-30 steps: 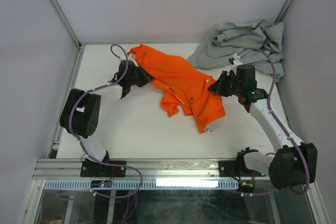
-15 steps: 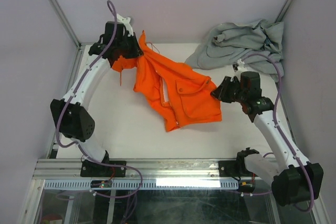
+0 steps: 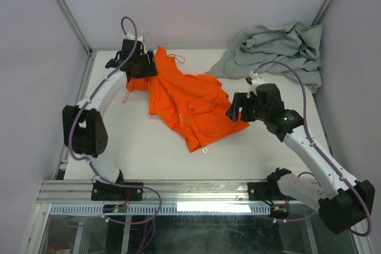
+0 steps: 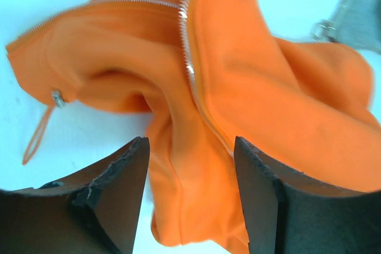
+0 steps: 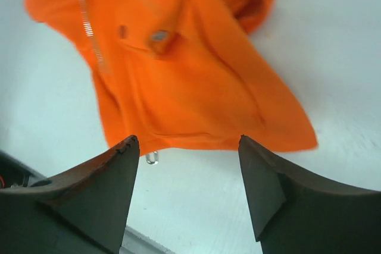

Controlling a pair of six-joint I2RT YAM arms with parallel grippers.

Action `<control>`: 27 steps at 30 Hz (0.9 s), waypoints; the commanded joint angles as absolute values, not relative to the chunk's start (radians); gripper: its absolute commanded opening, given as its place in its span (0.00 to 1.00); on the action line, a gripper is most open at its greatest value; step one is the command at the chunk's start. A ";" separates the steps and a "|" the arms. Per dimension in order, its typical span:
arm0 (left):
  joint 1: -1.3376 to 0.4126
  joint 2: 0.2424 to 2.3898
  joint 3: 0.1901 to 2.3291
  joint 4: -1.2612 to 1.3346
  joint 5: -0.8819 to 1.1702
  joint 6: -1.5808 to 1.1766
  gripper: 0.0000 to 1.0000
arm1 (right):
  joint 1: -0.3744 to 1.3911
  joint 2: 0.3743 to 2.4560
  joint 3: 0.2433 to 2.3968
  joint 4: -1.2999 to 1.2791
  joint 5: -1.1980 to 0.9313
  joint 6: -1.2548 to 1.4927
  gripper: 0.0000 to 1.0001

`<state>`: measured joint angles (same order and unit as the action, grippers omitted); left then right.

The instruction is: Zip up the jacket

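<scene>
Jacket (image 3: 187, 102) lies unzipped between two open end effectors

We see the bright orange jacket crumpled on the middle of the white counter (image 3: 149, 147), one end toward the far left corner and its hem toward the near edge. The left end effector (image 3: 140, 66) hovers at the jacket's far left end with its fingers (image 4: 113, 182) apart and nothing clamped. Whether they brush the cloth we cannot tell. In its wrist view the zipper (image 4: 189, 69) shows as two separate silver lines, and a thin drawcord (image 4: 36, 141) trails onto the counter. The right end effector (image 3: 237, 108) sits at the jacket's right edge, its jaws likewise apart and empty. The hem and a small metal ring (image 5: 152, 158) lie just ahead of it. A light grey garment (image 3: 271, 49) is heaped in the far right corner, near the jacket.
</scene>
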<state>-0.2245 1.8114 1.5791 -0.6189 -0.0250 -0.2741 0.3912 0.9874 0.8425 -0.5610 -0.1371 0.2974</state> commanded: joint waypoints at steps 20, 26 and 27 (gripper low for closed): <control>-0.248 1.368 0.695 0.020 0.028 -0.677 0.93 | 0.719 1.903 1.652 -0.329 0.138 -0.152 0.99; -0.248 1.534 0.719 0.065 0.027 -0.658 0.73 | 0.641 2.031 1.745 -0.371 0.062 -0.109 0.82; -0.249 1.544 0.730 0.063 0.035 -0.649 0.60 | 0.616 2.032 1.740 -0.378 0.056 -0.091 0.73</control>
